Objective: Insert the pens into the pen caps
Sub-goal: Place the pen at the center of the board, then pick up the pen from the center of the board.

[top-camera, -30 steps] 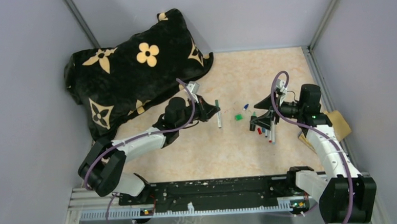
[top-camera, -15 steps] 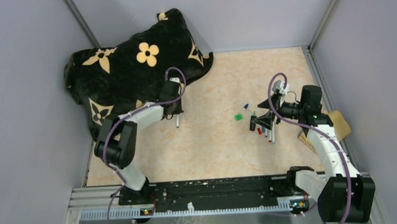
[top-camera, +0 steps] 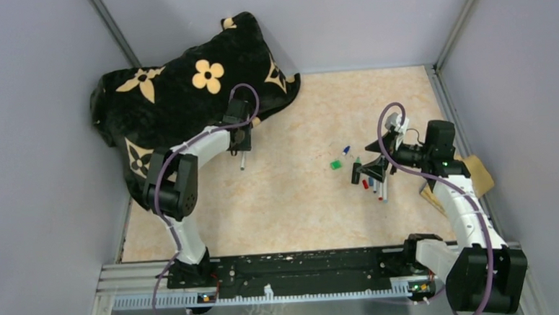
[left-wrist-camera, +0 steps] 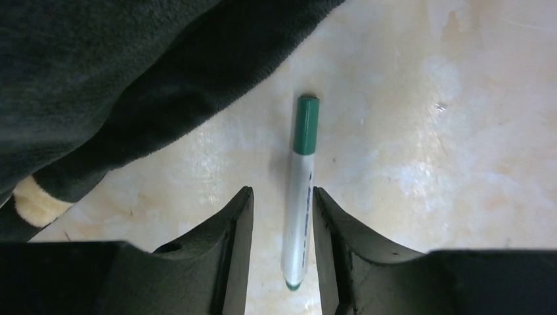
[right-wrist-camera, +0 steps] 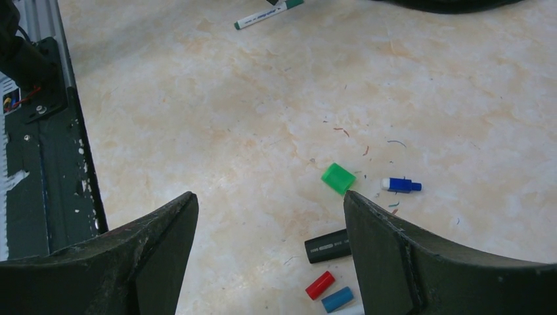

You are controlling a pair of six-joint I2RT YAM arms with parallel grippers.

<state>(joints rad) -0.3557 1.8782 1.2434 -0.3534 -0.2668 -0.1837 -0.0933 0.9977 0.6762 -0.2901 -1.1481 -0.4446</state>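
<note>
One pen [left-wrist-camera: 301, 197] lies on the desk [top-camera: 323, 213] between the fingers of my left gripper [left-wrist-camera: 281, 197], just beside the near edge of the blanket [top-camera: 179, 98] — which fills the desk's far left corner. Well apart to the right, the pen caps [right-wrist-camera: 338, 178] and the other pens [top-camera: 381, 190] lie clustered by my right gripper [right-wrist-camera: 269, 203], with the box [top-camera: 480, 172] farther right at the desk's edge.
</note>
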